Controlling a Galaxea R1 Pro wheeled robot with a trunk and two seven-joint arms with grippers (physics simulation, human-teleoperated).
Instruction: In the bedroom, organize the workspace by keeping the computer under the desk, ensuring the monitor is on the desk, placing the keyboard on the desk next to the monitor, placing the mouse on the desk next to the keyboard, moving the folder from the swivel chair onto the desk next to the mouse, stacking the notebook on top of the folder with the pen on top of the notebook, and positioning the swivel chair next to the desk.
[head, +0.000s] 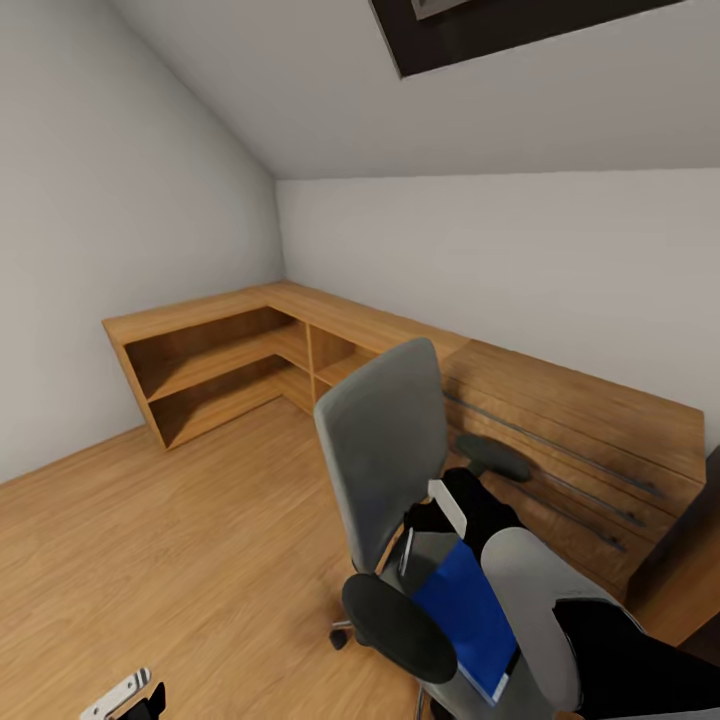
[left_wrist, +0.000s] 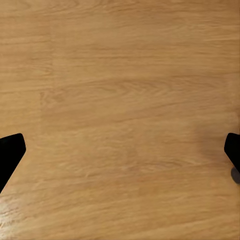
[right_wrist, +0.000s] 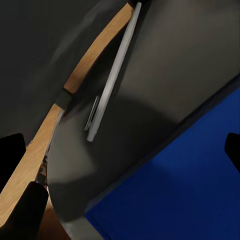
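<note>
The swivel chair (head: 385, 450) stands in front of me, its grey back toward the wall and its dark armrests (head: 400, 628) on either side. The blue folder (head: 465, 610) lies flat on its grey seat (right_wrist: 165, 75). My right arm reaches over the seat. My right gripper (right_wrist: 120, 155) is open just above the folder (right_wrist: 180, 195), near its edge, with nothing between its fingers. A thin silvery strip (right_wrist: 112, 75) runs along the seat; I cannot tell what it is. My left gripper (left_wrist: 120, 150) hangs open over bare wood floor and also appears low at the left (head: 125, 700).
A light-wood L-shaped shelf unit (head: 230, 340) lines the corner walls. A wooden dresser (head: 580, 440) with drawers stands right behind the chair. A dark panel (head: 700, 530) cuts in at the right edge. Open wood floor (head: 150, 560) lies to the left.
</note>
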